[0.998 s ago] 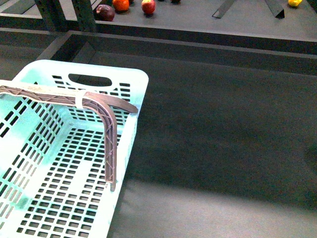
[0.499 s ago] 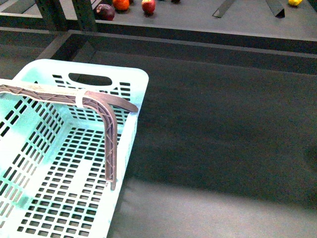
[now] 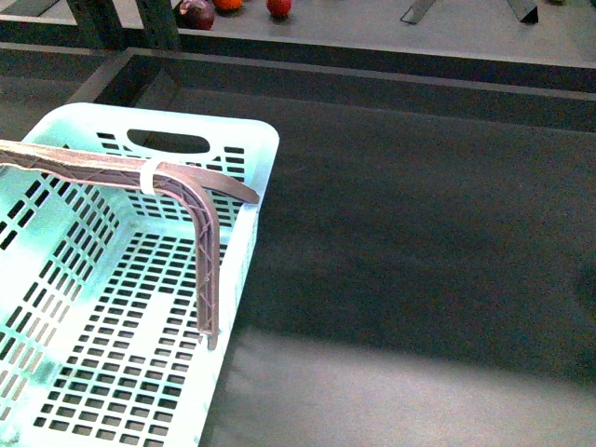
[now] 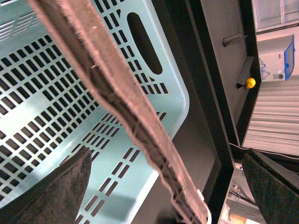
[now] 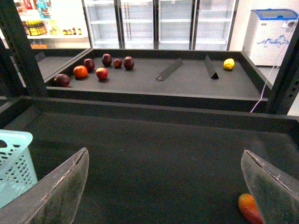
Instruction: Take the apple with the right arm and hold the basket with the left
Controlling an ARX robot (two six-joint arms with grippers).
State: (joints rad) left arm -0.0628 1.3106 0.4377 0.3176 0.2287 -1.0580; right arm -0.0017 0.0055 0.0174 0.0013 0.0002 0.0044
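**Front view:** the mint-blue basket (image 3: 261, 140) sits near left on the dark table (image 3: 419, 233), with its brown latticed handle (image 3: 207, 270) standing up across the opening. The apple (image 3: 278, 6) lies on the far shelf (image 3: 372, 23), right of an orange fruit (image 3: 228, 3) and a dark purple fruit (image 3: 196, 11). Neither arm shows.

**Left wrist view:** the left gripper (image 4: 166, 154) is spread wide over the basket (image 4: 173, 95). The handle (image 4: 117, 93) runs between its fingers (image 4: 56, 191) and touches neither.

**Right wrist view:** the right gripper (image 5: 164, 154) gapes wide and empty over the table. The apple (image 5: 102, 73) sits well away on the far shelf, just right of the orange fruit (image 5: 80, 71).
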